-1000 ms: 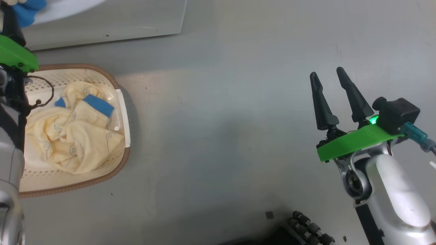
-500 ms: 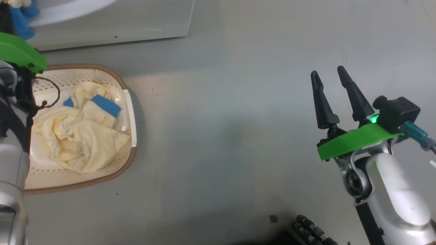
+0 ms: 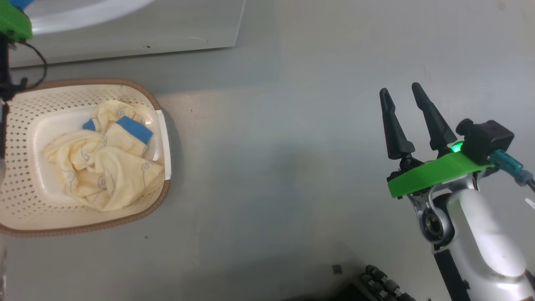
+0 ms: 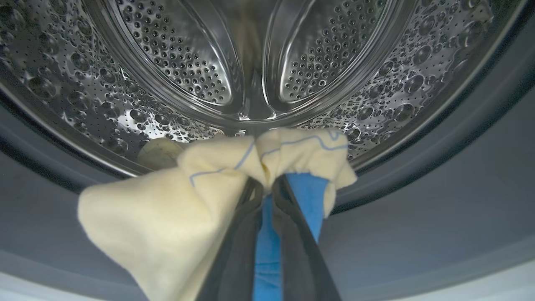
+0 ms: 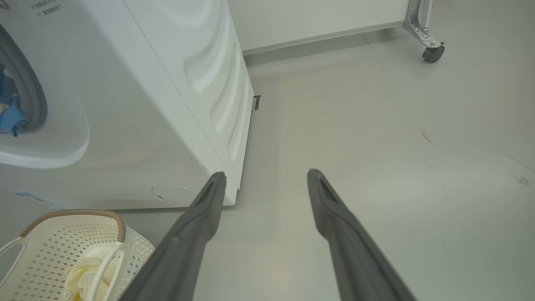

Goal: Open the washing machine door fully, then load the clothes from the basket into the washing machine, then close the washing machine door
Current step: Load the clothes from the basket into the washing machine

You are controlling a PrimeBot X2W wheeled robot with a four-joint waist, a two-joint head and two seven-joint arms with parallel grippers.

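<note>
My left gripper is shut on a cream-yellow garment with a blue cuff, held at the mouth of the washing machine's steel drum. Its green mount sits at the head view's top left, by the washing machine. The basket stands on the floor with more clothes bundled inside. My right gripper hangs open over bare floor, far right of the basket, with nothing between its fingers. The washing machine door is out of view.
A grey seal rings the drum below the held cloth. In the right wrist view the washing machine stands left, the basket at its foot, and a caster wheel at the far right. Grey floor spreads between basket and right arm.
My left arm has risen from over the basket's left side toward the machine, uncovering the basket. The head view has shifted a little. The right arm has stayed put.
</note>
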